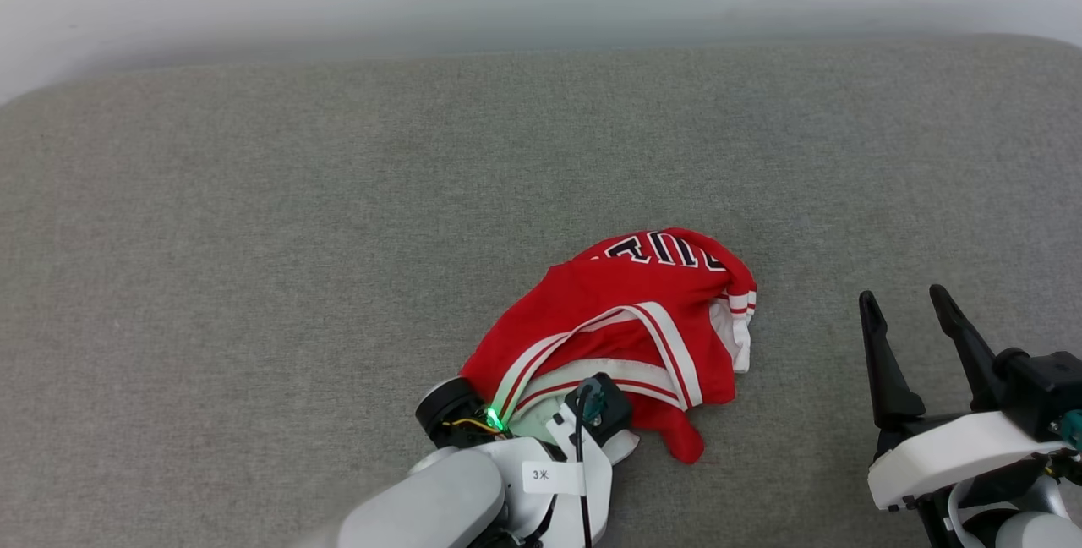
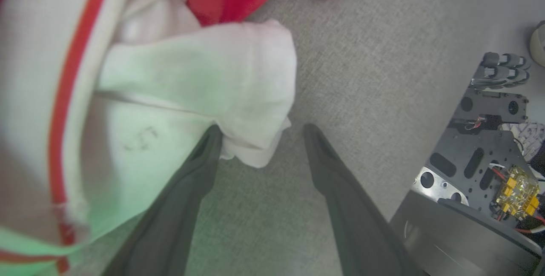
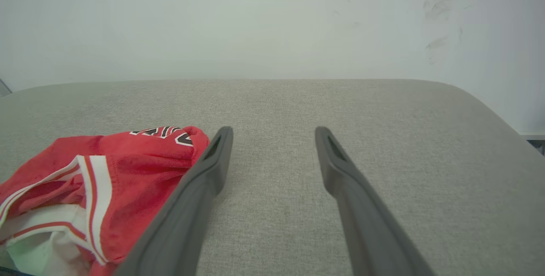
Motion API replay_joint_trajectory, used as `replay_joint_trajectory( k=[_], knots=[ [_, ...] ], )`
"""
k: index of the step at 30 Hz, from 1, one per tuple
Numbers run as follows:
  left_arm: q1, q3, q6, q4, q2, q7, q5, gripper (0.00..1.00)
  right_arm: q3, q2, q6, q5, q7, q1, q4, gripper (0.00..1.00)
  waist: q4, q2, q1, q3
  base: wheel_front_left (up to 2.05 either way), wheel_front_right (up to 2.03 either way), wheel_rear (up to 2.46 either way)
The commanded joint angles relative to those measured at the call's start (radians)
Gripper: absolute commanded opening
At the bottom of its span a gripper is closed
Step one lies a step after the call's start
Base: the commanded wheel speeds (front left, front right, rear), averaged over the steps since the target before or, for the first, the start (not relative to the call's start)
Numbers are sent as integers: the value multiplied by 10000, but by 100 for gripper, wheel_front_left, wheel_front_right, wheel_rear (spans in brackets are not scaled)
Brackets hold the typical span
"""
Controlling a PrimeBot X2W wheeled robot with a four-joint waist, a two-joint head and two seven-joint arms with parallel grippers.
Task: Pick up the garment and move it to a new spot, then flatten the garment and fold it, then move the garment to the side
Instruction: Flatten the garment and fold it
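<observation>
- Plainly, from the head view, the garment [image 1: 625, 328] lies crumpled on the near middle of the grey padded surface [image 1: 296, 218]. Its black lettering is at the far edge and its striped trim curls across the front. The left arm [image 1: 524, 455] reaches down at the shirt's near edge, with a green light glowing on the fabric there. The right gripper [image 1: 903, 294] hovers well to the right of the shirt, its fingers spread and holding nothing.
- Seen from the left wrist, the left gripper [image 2: 262, 129] has its fingers apart over the surface. One fingertip touches a white fold of the shirt, which bulges partly into the gap, unpinched. A dark metal plate [image 2: 481, 156] with wiring shows at the right.
- Seen from the right wrist, the spread fingers point across bare surface towards a pale wall [image 3: 272, 20]. The shirt sits beside the left finger.
</observation>
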Motion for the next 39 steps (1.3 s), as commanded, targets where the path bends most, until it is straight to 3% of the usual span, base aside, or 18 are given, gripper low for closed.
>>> replay_joint_trajectory(
  k=[1,2,4,12,16,20,21,27,32,36,39],
  knots=[
    [124,-691,-2,402,120,273,-254,31,-11,12,-7,25,-78,-138,49,100,-52,-1,-1,84,0,0,0],
    [107,-843,-3,453,110,175,-476,0,-3,12,-7,41,-102,-175,70,100,-60,-1,-1,101,0,0,0],
    [-70,-1152,-20,499,149,0,-613,0,-13,12,-7,51,-112,-205,109,100,-71,-1,-1,93,0,0,0],
    [-907,-370,189,-277,372,-2123,-385,0,-196,12,-7,120,-152,77,306,100,256,-1,-1,-475,0,0,0],
    [-643,330,773,-1277,802,-2790,-603,0,-188,13,-7,172,-132,216,381,100,426,-1,-1,-856,0,0,0],
    [-329,1133,1624,-2335,1526,-3341,-656,0,-241,12,-7,208,-105,389,413,100,634,-1,-1,-1178,0,0,0],
    [-329,1133,1624,-2335,1526,-3341,-656,0,-241,12,-7,208,-105,389,413,100,634,-1,-1,-1178,0,0,0],
    [810,2399,3174,-3549,2612,-3991,-1093,0,-274,12,-7,231,-26,626,351,100,758,-1,-1,-1426,0,0,0],
    [2529,3577,4383,-3637,3216,-4648,-2089,0,-355,10,-7,238,-1,756,281,100,794,-1,-1,-1470,0,0,0],
    [3871,4234,4782,-3179,3342,-5134,-2962,0,-392,12,-7,188,84,847,211,100,824,-1,-1,-1425,0,0,0],
    [4670,4383,4618,-2495,3183,-5337,-3518,0,-400,12,-7,140,141,818,164,100,853,-1,-1,-1389,0,0,0]
  ],
)
